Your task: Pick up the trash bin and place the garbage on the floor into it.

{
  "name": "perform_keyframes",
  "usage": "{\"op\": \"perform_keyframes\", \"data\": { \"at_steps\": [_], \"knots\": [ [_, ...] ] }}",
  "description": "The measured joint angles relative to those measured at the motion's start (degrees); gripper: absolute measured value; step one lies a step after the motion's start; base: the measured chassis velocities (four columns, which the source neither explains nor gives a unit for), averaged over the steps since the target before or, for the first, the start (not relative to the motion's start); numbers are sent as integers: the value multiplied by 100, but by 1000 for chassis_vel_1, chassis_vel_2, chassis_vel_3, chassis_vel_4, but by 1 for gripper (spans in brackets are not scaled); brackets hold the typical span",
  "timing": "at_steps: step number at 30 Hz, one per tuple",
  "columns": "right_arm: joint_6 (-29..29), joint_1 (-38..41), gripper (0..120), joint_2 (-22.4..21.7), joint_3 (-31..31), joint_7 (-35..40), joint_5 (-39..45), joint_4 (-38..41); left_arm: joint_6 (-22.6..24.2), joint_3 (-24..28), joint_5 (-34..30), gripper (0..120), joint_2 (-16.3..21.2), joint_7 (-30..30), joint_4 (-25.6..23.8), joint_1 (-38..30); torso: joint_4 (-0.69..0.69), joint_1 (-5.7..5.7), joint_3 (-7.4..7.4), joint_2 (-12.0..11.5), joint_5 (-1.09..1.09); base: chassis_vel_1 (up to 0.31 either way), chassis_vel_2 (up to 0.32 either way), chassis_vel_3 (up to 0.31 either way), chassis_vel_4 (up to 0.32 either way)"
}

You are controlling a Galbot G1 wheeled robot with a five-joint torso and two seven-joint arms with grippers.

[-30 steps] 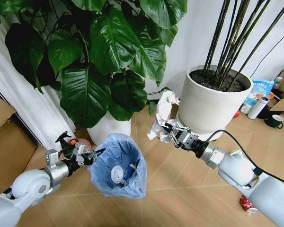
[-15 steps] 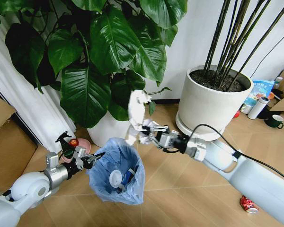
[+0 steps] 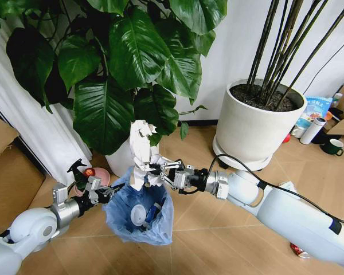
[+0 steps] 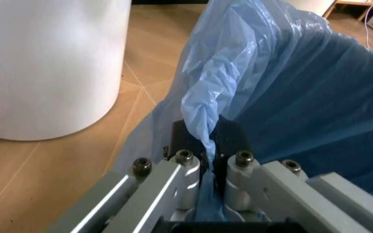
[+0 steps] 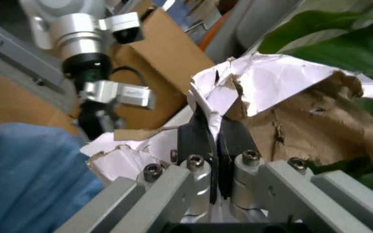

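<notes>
The trash bin (image 3: 139,213), lined with a crinkly light-blue bag, hangs above the floor (image 3: 218,229) at lower centre of the head view. My left gripper (image 3: 106,192) is shut on its rim; the left wrist view shows the fingers pinching the blue bag (image 4: 251,77). Inside lie a white disc (image 3: 139,214) and a blue-white wrapper (image 3: 152,211). My right gripper (image 3: 155,171) is shut on a crumpled white paper wad (image 3: 140,152), held right over the bin's opening; the right wrist view shows the paper (image 5: 283,92) clamped between the fingers. A red-white can (image 3: 298,250) lies on the floor at lower right.
A big white pot (image 3: 258,123) with dark stems stands behind on the right. A leafy plant in another white pot (image 3: 123,160) stands just behind the bin. Cardboard boxes (image 3: 6,166) are at the left. A mug (image 3: 334,147) and bottles (image 3: 313,130) sit far right.
My right arm has swung left with the paper wad, from beside the big white pot to above the bin's opening. The bin has shifted slightly lower and left.
</notes>
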Motion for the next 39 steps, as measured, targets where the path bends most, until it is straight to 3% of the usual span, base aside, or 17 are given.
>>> {"op": "perform_keyframes", "data": {
  "at_steps": [14,39],
  "knots": [
    [89,-26,1,252,-271,-189,-168,-244,22,-67,-119,0,62,7,-46,-3,0,0,0,0,1,0,0,0,0],
    [77,-258,93,-121,-51,-324,-138,-24,31,-133,-205,0,73,-3,5,-81,-1,0,-1,0,1,0,0,0,0]
  ]
}}
